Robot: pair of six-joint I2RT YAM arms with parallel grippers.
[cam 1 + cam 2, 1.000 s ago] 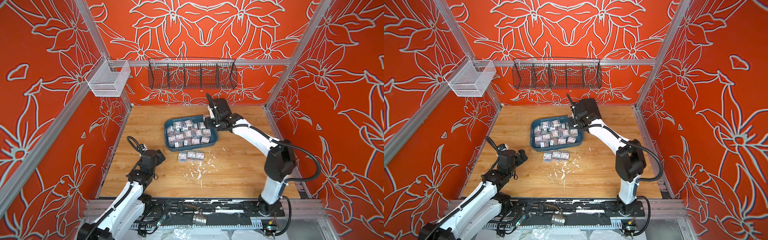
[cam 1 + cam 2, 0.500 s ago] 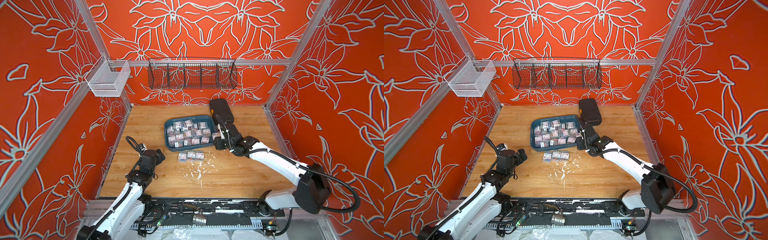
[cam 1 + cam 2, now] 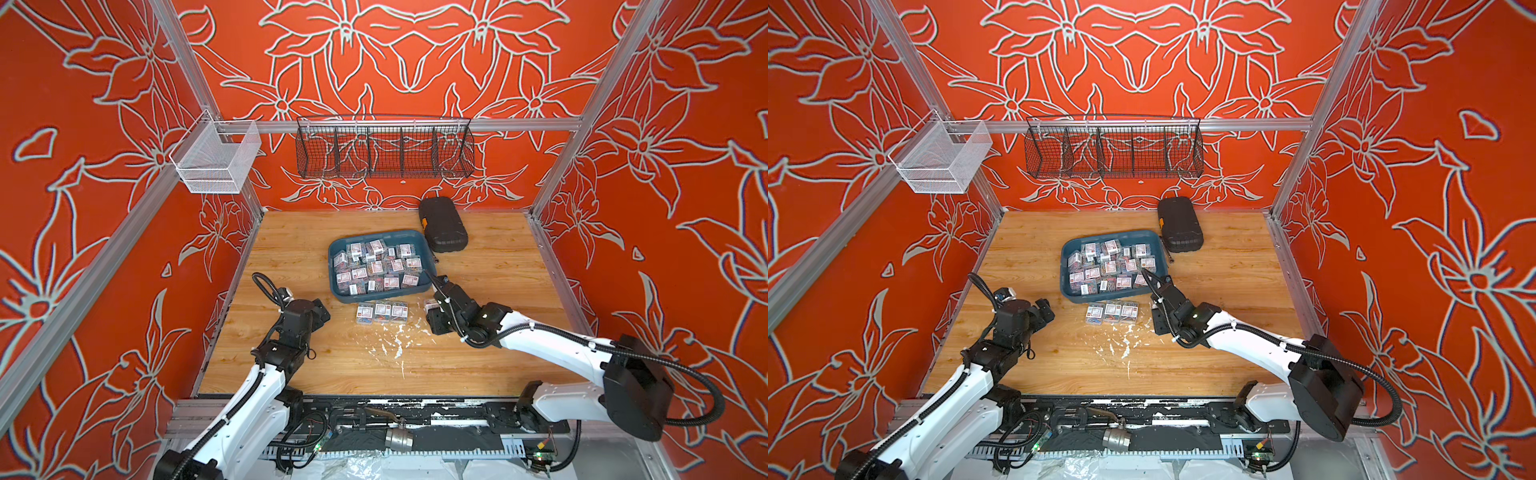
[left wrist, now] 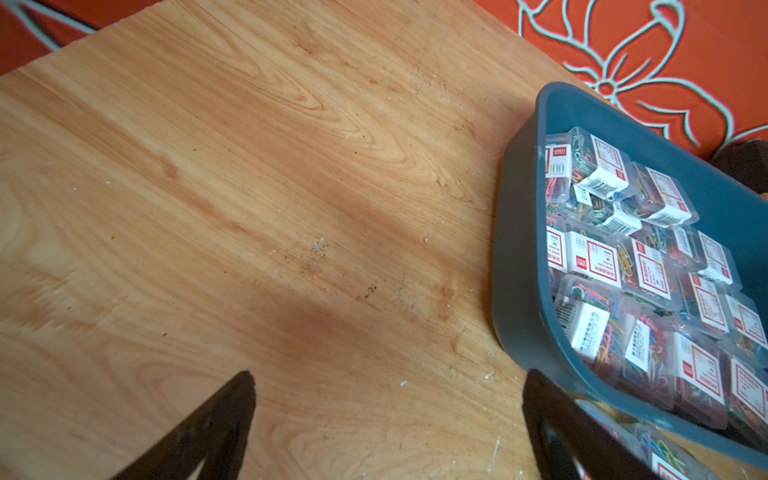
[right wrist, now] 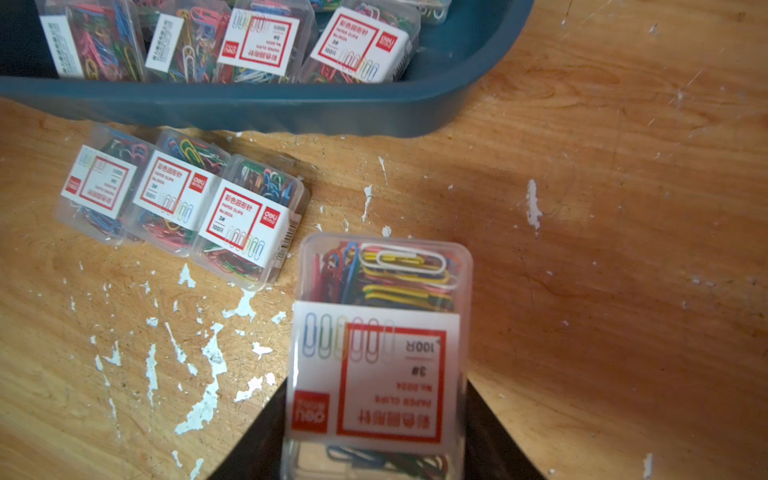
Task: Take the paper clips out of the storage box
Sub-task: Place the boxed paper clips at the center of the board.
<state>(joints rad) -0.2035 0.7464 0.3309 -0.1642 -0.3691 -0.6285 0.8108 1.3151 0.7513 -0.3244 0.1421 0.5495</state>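
The right hand (image 5: 376, 415) grips one small clear plastic box of multicoloured paper clips (image 5: 380, 291) by its sides, white-and-red label up, low over the wooden worktop (image 5: 623, 249). Near it, three more paper-clip boxes (image 5: 183, 199) lie in a touching row on the worktop. They sit just in front of the shallow dark teal-blue plastic storage tray (image 5: 291, 108), which holds many more boxes (image 3: 376, 266). A black hard case (image 3: 442, 224) lies just beside the tray's far right corner. The left hand (image 4: 386, 415) hangs open and empty over the worktop near the tray's left wall.
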